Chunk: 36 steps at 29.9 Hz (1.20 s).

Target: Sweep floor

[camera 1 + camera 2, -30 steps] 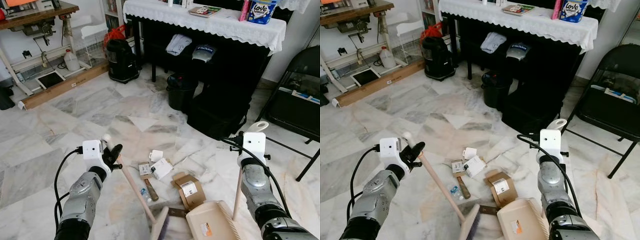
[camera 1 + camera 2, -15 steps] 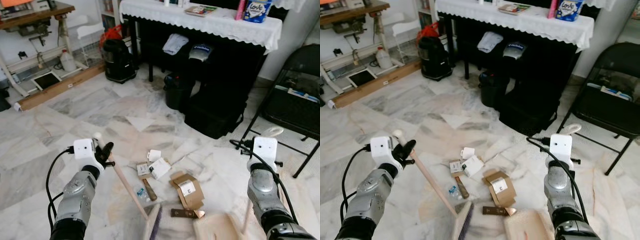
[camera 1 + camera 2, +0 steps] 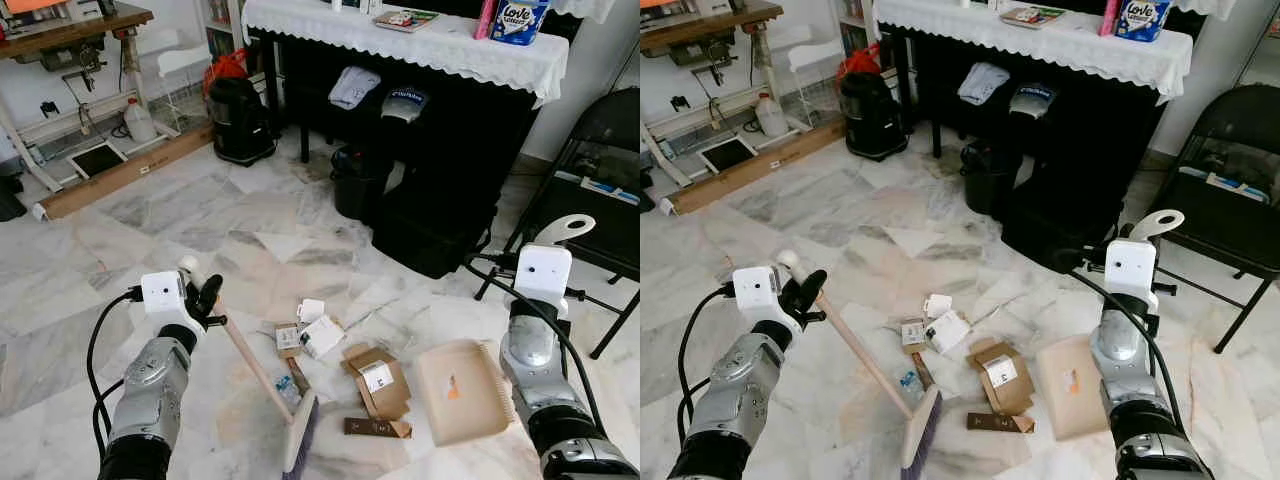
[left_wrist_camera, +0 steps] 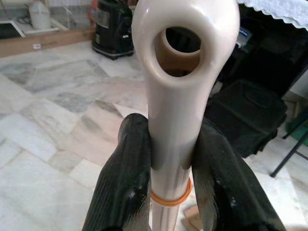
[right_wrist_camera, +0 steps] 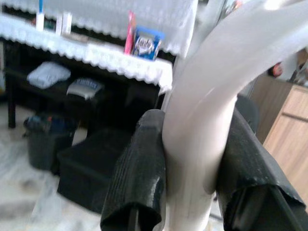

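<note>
**Spotter:** What have you got in each hand?

**Me:** My left hand (image 4: 171, 183) is clamped tight on the broom (image 3: 262, 376) just below the hanging hole at its top; both fingers (image 4: 126, 178) press the shaft. My right hand (image 5: 192, 183) is closed the same way round the pale handle of the dustpan (image 3: 462, 390).

**Spotter:** Where are the tools sitting?

**Me:** The broom slants down and to the right from my left hand, and its head (image 3: 298, 437) rests on the floor (image 3: 180, 215) just near of the litter. The pan lies on the right of the pile, close beside the brown carton (image 3: 378, 381), its flat tray tilted up towards me.

**Spotter:** Why that layout?

**Me:** I judge it brackets the rubbish: brush on one side, pan on the other, so a stroke to the right pushes the scraps towards the pan. Holding the broom high gives me reach without bending.

**Spotter:** What's in the pile?

**Me:** Small white boxes (image 3: 322, 336), the carton, a brown strip (image 3: 376, 427) near me and a little clear bottle (image 3: 289, 388) beside the shaft.

**Spotter:** Any worries?

**Me:** The pan's mouth probably needs lowering flat before I sweep, or the scraps will slide under it. The black bin (image 3: 361, 182) stands farther off, in front of the draped worktop (image 3: 400, 45).
</note>
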### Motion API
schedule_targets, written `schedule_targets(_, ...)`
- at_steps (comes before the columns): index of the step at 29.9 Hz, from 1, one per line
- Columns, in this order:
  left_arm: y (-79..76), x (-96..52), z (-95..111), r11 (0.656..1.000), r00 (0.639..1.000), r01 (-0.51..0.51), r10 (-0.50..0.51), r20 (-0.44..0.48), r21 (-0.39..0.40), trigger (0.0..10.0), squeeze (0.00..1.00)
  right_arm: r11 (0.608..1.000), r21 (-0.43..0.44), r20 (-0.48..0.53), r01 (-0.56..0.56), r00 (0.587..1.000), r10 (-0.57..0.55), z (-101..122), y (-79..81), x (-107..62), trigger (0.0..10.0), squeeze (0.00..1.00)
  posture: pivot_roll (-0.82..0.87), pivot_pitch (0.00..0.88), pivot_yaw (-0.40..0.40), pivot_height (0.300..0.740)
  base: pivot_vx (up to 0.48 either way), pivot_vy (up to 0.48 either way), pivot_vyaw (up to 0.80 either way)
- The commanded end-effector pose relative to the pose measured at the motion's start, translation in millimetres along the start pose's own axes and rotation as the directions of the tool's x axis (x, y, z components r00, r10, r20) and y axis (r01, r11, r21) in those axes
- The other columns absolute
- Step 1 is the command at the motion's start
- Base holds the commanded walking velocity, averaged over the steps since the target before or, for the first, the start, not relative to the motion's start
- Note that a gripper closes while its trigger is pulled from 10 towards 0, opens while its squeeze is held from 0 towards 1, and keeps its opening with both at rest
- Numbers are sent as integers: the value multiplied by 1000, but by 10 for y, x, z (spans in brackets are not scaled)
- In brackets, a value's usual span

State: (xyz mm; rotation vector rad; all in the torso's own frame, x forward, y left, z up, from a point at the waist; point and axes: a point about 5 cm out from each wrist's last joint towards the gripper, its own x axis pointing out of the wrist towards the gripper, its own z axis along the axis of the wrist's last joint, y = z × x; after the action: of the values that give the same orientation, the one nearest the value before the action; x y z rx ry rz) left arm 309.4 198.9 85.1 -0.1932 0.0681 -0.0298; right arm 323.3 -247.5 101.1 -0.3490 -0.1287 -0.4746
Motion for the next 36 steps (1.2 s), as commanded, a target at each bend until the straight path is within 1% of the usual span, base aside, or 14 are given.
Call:
schedule_targets(1,-15,23,98,999,999,0,-1,47,36,10000,0,999,-46,-47,6,999,-9,-75,-34,-2,10000,0,-29,0,1,740,0,0,0)
schedule_targets(5,-8,20,99,999,999,-7,5,51,47,10000,0,999,-31,-52,10,999,-12,-77,-41,7,10000,0,-29,0,2,740,0,0,0)
schedule_targets(7,4,23,95,998,998,-26,23,53,56,10000,0,1000,3,-35,-4,999,4,-40,-27,25,10000,0,-30,0,2,740,0,0,0)
schedule_targets(8,4,23,95,998,998,-26,23,53,56,10000,0,1000,3,-35,-4,999,4,-40,-27,25,10000,0,-30,0,2,740,0,0,0)
schedule_targets(9,10,23,96,997,997,-44,40,60,64,10000,0,999,45,-20,-16,1000,17,-9,-13,34,10000,0,-30,0,2,740,0,0,0)
schedule_targets(12,18,30,101,994,995,-78,72,69,81,10000,0,993,106,-6,-49,999,49,31,25,41,10000,0,-31,0,1,740,0,0,0)
schedule_targets(13,22,30,103,992,993,-91,84,77,87,10000,0,989,138,-4,-56,998,57,44,38,39,10000,0,-31,0,1,740,0,0,0)
schedule_targets(15,23,30,106,991,993,-96,89,82,91,10000,0,989,136,-2,-63,998,64,48,45,38,10000,0,-31,0,1,740,0,0,0)
schedule_targets(20,38,40,125,989,991,-111,102,91,98,10000,0,989,129,-3,-74,997,75,42,60,32,10000,0,-34,0,0,740,0,-263,0)
schedule_targets(26,72,38,135,986,987,-134,123,100,103,10000,0,985,145,-5,-97,995,99,32,65,32,10000,0,-30,0,-4,740,0,-273,0)
schedule_targets(36,61,38,124,985,987,-136,125,102,105,10000,0,984,144,-9,-100,995,102,42,61,56,10000,0,-32,0,-4,740,0,-272,0)
